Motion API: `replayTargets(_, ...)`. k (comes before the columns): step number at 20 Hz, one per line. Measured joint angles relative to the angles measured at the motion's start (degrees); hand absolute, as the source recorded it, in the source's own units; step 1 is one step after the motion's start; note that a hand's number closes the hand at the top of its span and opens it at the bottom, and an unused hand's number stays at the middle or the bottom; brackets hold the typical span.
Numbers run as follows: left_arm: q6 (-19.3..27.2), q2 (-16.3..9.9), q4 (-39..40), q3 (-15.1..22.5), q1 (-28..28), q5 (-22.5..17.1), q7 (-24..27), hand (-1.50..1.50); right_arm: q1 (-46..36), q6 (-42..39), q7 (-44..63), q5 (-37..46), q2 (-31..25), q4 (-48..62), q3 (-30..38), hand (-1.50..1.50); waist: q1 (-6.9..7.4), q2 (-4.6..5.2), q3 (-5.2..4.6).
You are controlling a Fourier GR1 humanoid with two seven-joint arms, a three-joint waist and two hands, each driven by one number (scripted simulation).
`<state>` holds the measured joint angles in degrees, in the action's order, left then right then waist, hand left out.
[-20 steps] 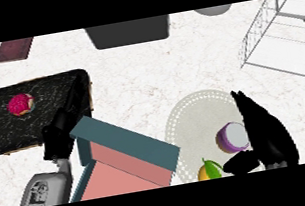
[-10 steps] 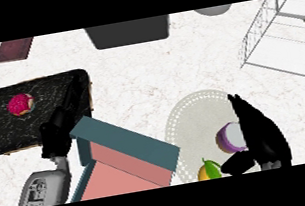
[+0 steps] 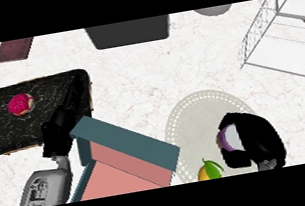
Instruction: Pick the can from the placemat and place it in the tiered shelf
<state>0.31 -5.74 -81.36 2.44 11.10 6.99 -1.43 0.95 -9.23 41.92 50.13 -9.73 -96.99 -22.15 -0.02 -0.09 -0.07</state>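
Our right hand (image 3: 255,141) curls its fingers (image 3: 235,120) around the can (image 3: 229,139) on the placemat (image 3: 195,118). Left hand (image 3: 59,128): finger state indeterminate.

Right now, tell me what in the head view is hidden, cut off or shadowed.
Head view: the right hand curls round the can, hiding its right part; the tiered shelf runs off the right edge; the left hand is dark against the black tray; shadows are faint on the placemat.

The right hand (image 3: 255,141) curls round the can (image 3: 228,138), hiding its right part. At 3 o'clock, the tiered shelf (image 3: 287,37) is cut off by the edge.
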Motion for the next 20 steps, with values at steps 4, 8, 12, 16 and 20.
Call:
replayTargets(4,-0.21,0.31,-0.49,-0.19,-0.93,0.42,0.55,0.00,1.43,0.85,-2.36,2.16,-0.58,-0.98,-0.05,1.50,-0.03,-0.01,0.00)
replayTargets(8,-0.32,0.75,-1.84,-0.02,-1.55,0.66,0.03,0.00,-0.67,2.73,-0.60,4.78,2.75,0.63,-0.24,1.50,0.05,0.00,0.00)
replayTargets(12,-0.83,0.54,-1.24,-0.07,-1.53,0.67,0.87,0.00,-8.57,8.70,8.16,6.27,7.05,8.47,-0.07,1.50,0.72,0.23,0.05)
replayTargets(16,-0.36,1.31,-0.74,0.30,-0.15,1.10,0.14,0.00,-18.05,15.08,16.20,5.32,8.61,15.30,-2.01,1.50,1.13,0.30,0.08)
replayTargets(20,-0.83,0.82,0.02,-0.40,-0.12,0.72,0.73,0.00,-21.93,22.65,16.18,5.11,9.14,15.11,-1.86,1.50,0.86,0.22,0.10)
